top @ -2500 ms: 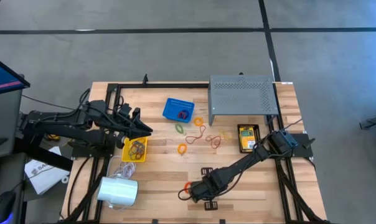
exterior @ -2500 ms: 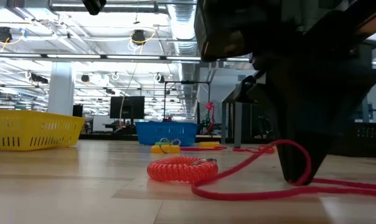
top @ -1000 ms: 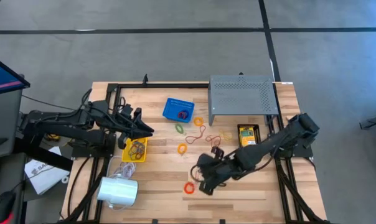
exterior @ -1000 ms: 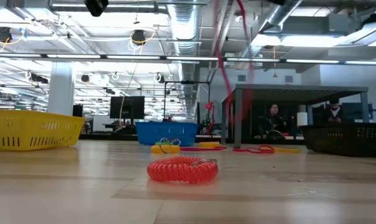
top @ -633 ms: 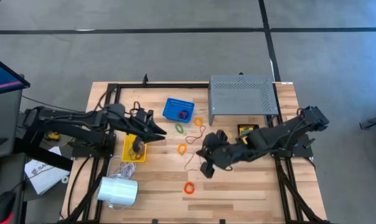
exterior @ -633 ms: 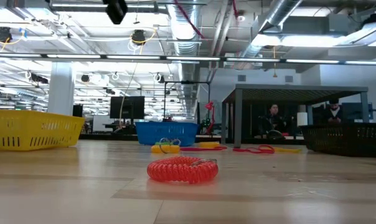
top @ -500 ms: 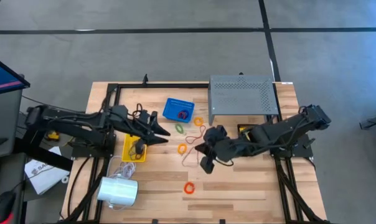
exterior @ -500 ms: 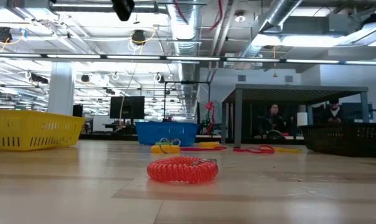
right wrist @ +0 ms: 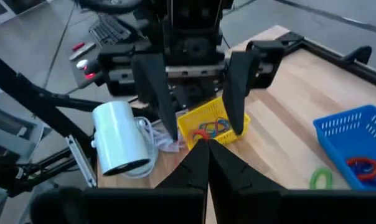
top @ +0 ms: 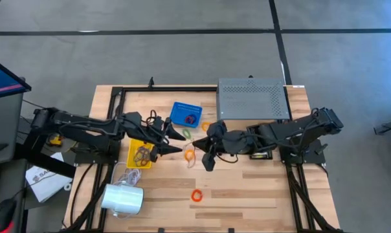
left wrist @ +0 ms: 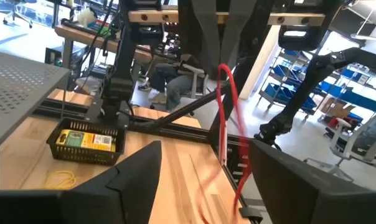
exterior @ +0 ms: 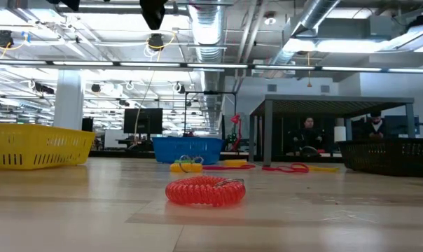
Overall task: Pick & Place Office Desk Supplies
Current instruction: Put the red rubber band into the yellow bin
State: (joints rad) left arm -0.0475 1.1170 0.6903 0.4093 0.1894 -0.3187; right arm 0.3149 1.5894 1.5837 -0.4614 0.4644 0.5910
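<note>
Two arms meet near the middle of the bench (top: 247, 194). Clock directions follow the high view, with twelve at the edge that carries the grey perforated shelf (top: 252, 99).

The left tool (top: 182, 142) reaches in from nine o'clock with its fingers spread wide and nothing between them. It hangs above the three o'clock edge of the yellow basket (top: 132, 150), which holds a tangle of rubber bands (right wrist: 210, 129).

The right tool (right wrist: 205, 152) comes in from three o'clock, just beside the left one, with its fingers pressed together. A long red band (left wrist: 227, 106) hangs from their tips in a loose loop – it appears pinched there, though the contact itself is hard to make out.

Other supplies lie around them:
- An orange coiled band (exterior: 206, 190) sits alone on the bench at six o'clock from the two tools.
- A blue basket (top: 186, 113) at twelve o'clock from the left tool holds a red band (right wrist: 361, 165).
- A green band (right wrist: 322, 179) lies on the wood just outside the blue basket.
- A yellow-green crayon box (left wrist: 91, 140) rests in a black mesh tray, at six o'clock from the shelf – the right arm partly covers it from above.

A white cylinder (top: 123, 199) lies on its side at six o'clock from the yellow basket
</note>
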